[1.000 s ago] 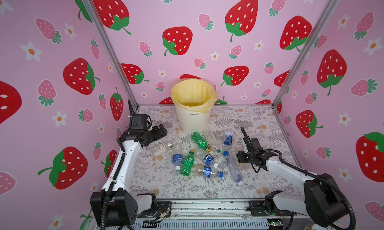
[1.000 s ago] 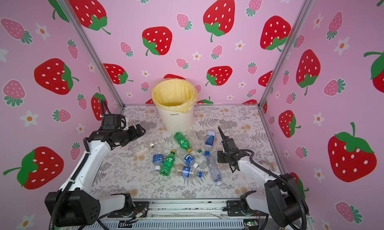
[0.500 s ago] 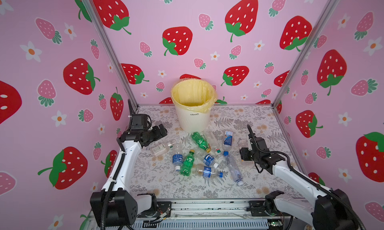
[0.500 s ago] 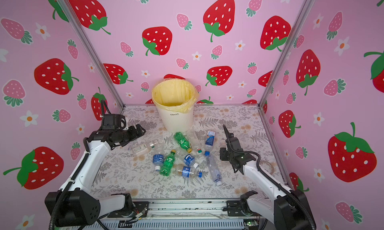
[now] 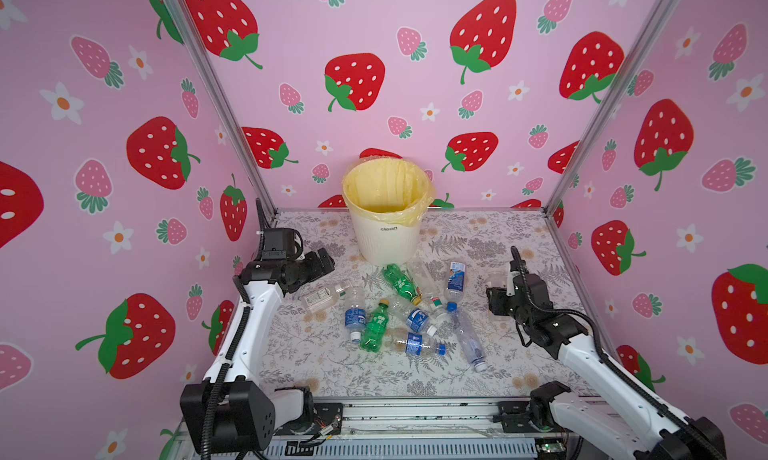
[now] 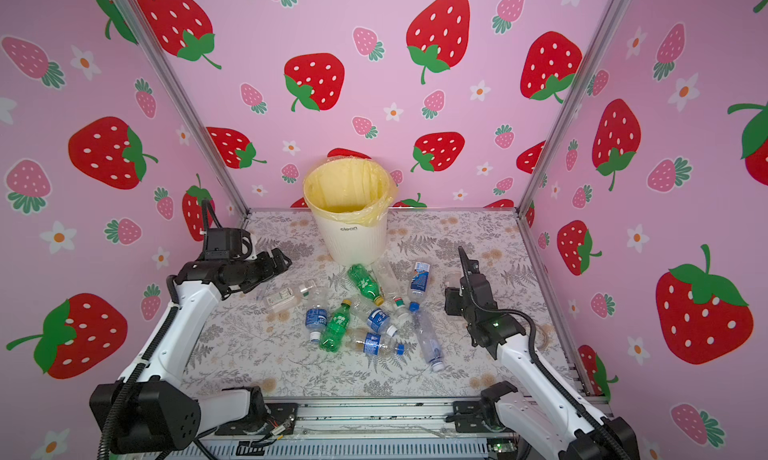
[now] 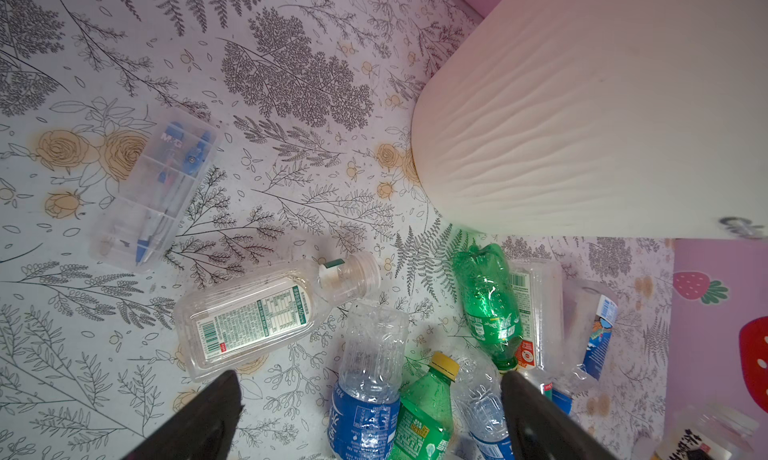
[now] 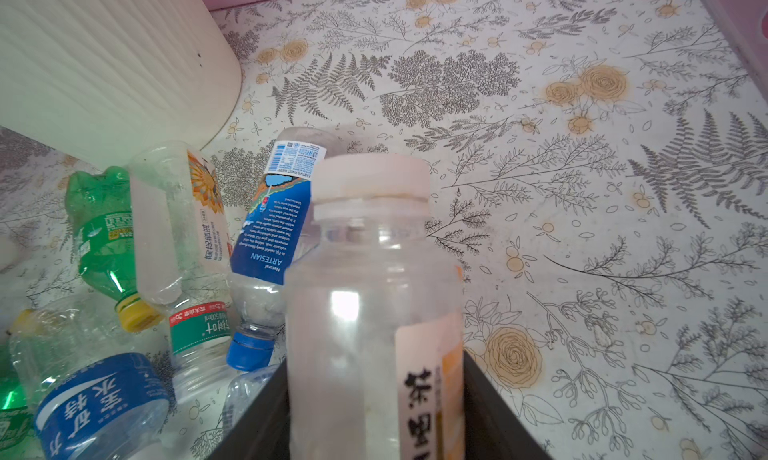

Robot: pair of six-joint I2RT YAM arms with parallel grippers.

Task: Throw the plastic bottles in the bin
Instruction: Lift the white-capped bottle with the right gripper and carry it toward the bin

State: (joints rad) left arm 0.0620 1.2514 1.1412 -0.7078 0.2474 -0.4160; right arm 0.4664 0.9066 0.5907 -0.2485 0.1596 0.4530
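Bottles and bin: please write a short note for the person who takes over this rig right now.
Left gripper: open, empty, over the heap's left edge.
Right gripper: jaws touching both sides of a clear white-capped bottle, right of the heap.
Plastic bottles: lying in a heap on the table, before the bin.
Done: no bottle visible in the bin.
Left: bin every bottle; leave the clear stationery box.

Loose bottles (image 5: pixel 376 325) before upright yellow-lined bin (image 5: pixel 384 245)

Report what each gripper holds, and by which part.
Right gripper clamps the white-capped bottle by its labelled body. Left gripper is open, holding nothing.
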